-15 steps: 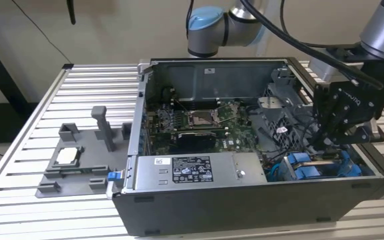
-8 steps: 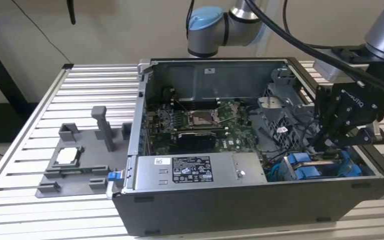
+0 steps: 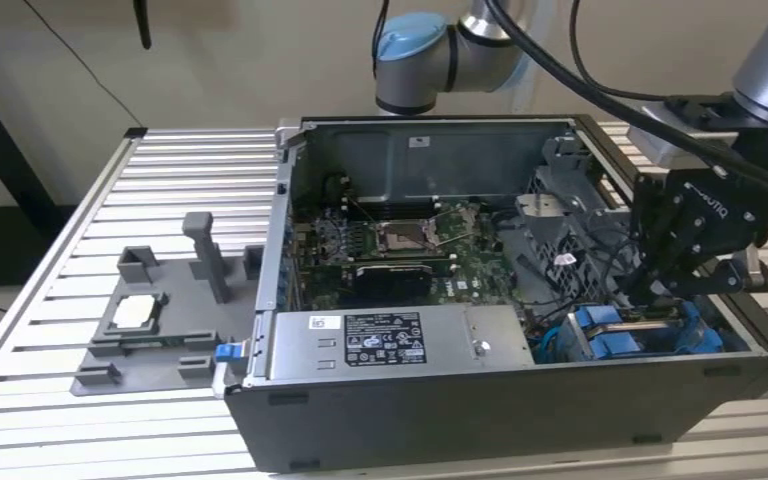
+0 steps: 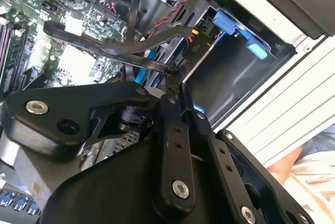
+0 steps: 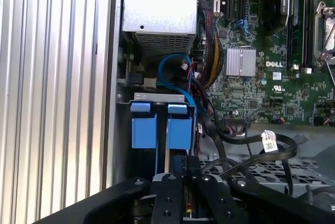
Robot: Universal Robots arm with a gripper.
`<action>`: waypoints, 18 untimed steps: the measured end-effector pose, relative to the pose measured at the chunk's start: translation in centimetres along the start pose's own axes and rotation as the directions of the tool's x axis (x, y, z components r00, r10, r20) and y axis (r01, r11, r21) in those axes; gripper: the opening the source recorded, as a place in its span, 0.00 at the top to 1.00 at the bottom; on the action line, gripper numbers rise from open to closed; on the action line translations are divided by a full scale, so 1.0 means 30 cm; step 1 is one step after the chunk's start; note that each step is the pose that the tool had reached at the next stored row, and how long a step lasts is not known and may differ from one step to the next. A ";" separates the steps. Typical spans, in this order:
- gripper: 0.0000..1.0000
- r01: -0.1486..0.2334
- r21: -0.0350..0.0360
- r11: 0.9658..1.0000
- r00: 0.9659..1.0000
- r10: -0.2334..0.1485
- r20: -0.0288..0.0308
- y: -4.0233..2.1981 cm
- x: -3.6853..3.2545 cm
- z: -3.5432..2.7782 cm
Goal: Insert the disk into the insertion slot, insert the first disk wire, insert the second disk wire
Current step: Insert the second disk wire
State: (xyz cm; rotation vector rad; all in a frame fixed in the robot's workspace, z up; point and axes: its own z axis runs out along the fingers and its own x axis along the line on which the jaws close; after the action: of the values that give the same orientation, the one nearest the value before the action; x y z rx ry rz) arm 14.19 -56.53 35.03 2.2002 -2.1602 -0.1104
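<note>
My gripper (image 3: 651, 290) reaches down into the open computer case (image 3: 491, 400) at the exterior view's right, just above the insertion slot (image 3: 638, 340). The slot is a dark bay (image 4: 230, 82) with blue plastic fittings (image 5: 179, 130). In the second wrist view the fingers (image 4: 172, 124) lie close together. Their tips (image 4: 175, 85) pinch a thin part seen edge-on, and a black wire (image 4: 131, 56) runs past them toward the motherboard. In the first wrist view the gripper (image 5: 175, 174) hovers right beside the two blue pieces. I cannot make out the disk's silver body.
The silver power supply box (image 3: 384, 345) sits along the case's front, with the motherboard (image 3: 398, 250) behind it. Loose black cables (image 5: 251, 140) cross beside the bay. A grey fixture tray (image 3: 144, 340) stands on the slatted table (image 3: 64, 430). Part of a person (image 4: 303, 166) shows outside the case.
</note>
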 end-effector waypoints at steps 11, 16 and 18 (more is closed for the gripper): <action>0.84 -0.003 0.000 1.000 1.000 0.003 0.000 -0.002 0.000 0.004; 0.84 -0.003 0.000 1.000 1.000 0.003 0.001 -0.003 0.000 0.010; 0.84 -0.003 0.000 1.000 1.000 0.003 0.001 -0.004 0.000 0.012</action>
State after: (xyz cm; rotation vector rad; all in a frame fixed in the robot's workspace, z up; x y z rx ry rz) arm 14.27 -56.53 34.66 2.1976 -2.1634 -0.1118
